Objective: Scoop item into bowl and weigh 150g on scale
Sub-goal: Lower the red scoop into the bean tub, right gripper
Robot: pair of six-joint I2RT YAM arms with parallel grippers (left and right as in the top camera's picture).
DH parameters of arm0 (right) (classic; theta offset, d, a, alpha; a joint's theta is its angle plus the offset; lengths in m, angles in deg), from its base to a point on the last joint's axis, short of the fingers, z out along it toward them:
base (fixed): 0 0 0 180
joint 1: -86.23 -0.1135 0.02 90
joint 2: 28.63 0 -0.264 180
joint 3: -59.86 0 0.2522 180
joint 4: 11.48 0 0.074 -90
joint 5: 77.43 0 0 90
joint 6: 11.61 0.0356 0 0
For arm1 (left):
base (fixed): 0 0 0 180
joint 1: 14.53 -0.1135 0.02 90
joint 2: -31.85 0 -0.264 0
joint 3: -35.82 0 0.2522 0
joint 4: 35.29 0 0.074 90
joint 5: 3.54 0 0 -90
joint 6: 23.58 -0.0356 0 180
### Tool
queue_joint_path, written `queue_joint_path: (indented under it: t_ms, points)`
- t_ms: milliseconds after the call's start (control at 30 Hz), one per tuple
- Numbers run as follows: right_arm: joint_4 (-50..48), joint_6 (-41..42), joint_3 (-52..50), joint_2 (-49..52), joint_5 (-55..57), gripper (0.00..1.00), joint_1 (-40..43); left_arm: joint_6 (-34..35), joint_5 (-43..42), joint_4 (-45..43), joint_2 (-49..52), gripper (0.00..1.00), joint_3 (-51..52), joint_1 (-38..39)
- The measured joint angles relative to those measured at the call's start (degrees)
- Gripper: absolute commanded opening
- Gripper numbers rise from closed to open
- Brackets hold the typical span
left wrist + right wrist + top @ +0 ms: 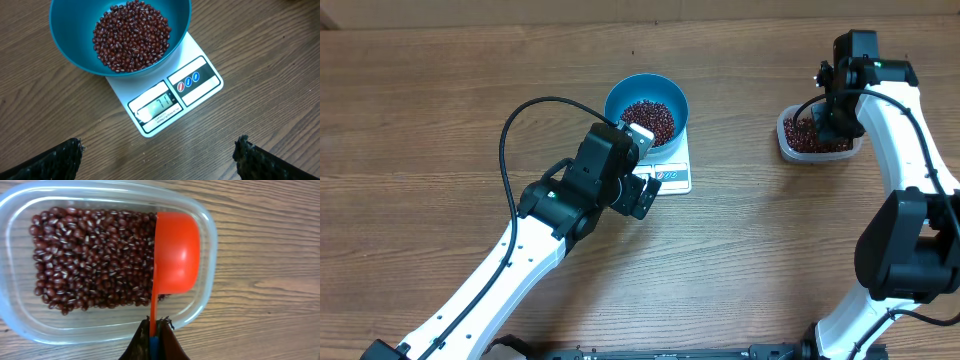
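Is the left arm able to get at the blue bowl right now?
Likely yes. Its open fingers hover just short of the scale, and nothing stands between them and the bowl.

The left arm (500,270) is built of smooth white tubular shells joined by bulky black joint housings, and a thin black cable (503,150) is looped in an arc beside it. The right arm (897,125) is made of the same white shells and black housings. The left fingers (50,162) are seen as black, rough-edged blocks; the right fingers (172,345) are dark and tapered to a narrow point.
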Motion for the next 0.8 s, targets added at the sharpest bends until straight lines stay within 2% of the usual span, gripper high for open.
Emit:
queue_joint_path:
  t_ms: [500,800]
  points:
    - [0.5,0.0,-0.3,0.0,2.2,0.04,0.0,0.0,0.0,0.0,0.0,1.0,0.0,0.0]
    - [-1.0,0.0,-5.2,0.0,-1.1,0.04,0.0,0.0,0.0,0.0,0.0,1.0,0.0,0.0]
